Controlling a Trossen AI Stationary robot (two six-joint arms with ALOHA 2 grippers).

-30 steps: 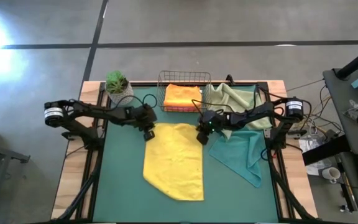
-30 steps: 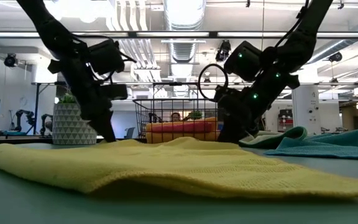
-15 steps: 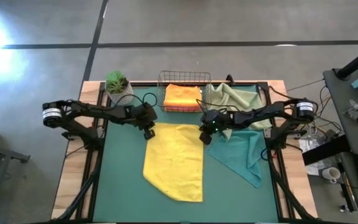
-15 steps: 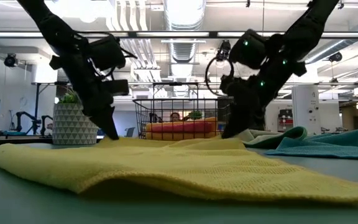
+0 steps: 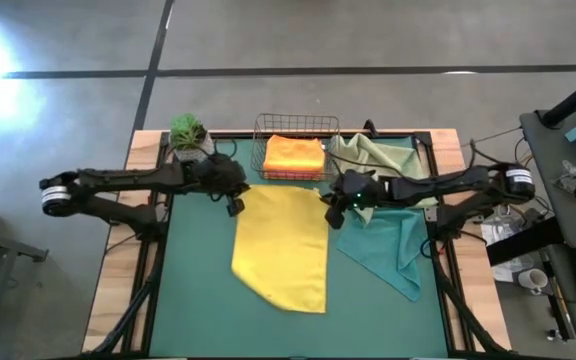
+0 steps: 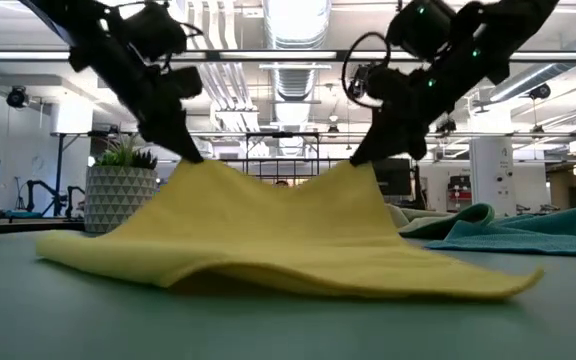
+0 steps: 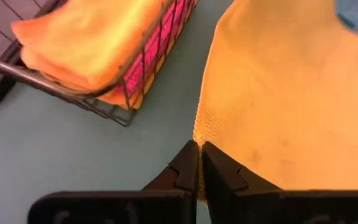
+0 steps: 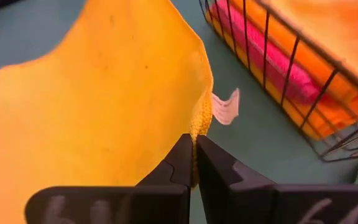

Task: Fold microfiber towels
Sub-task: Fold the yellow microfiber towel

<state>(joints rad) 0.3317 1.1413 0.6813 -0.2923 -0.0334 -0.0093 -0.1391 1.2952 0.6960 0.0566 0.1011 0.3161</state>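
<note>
Over mat [image 5: 198, 290], tools lift yellow towel [image 5: 283, 250].

Yellow towel [image 5: 280, 250]: far edge was flat on mat, now raised off mat at both far corners, sagging between them; near part remains on mat. Left gripper [image 5: 234, 203] and right gripper [image 5: 333, 217], each pinching one corner, have risen and shifted toward basket [image 5: 295, 125]. Both arms now drawn back, elbows farther out to sides than before.
</note>
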